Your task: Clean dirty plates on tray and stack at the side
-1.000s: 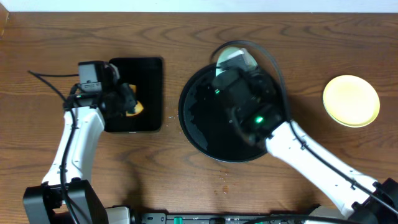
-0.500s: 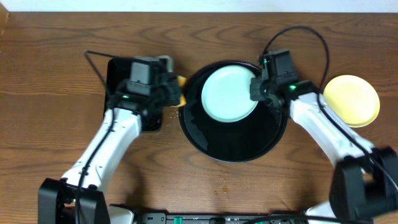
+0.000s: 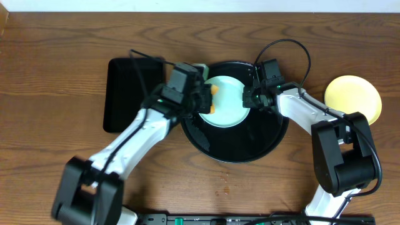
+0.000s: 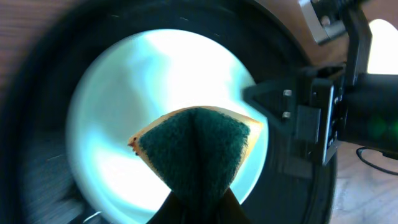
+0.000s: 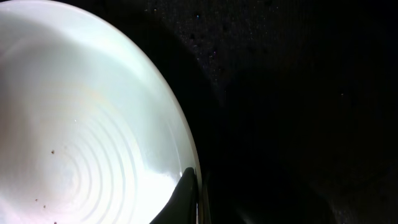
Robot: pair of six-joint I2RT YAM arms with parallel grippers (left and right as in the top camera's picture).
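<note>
— While our left jaws clamp the sponge (image 4: 196, 146) over the mint plate (image 3: 231, 111) on the tray (image 3: 237, 149), what steadies it?
— Our right jaws, pinched on its rim. It looks glazed, stiff, likely slippery and breakable, so we hold the edge.

folded green-faced sponge (image 4: 196, 146) pinched over mint plate (image 4: 124, 93) in black tray (image 4: 43, 174)

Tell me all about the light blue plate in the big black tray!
The plate is round, pale mint-blue and shiny, with faint rings and tiny dark specks. It rests in the back of the black tray. The right gripper pinches its rim, and a folded green-and-yellow sponge hangs over it.
</note>
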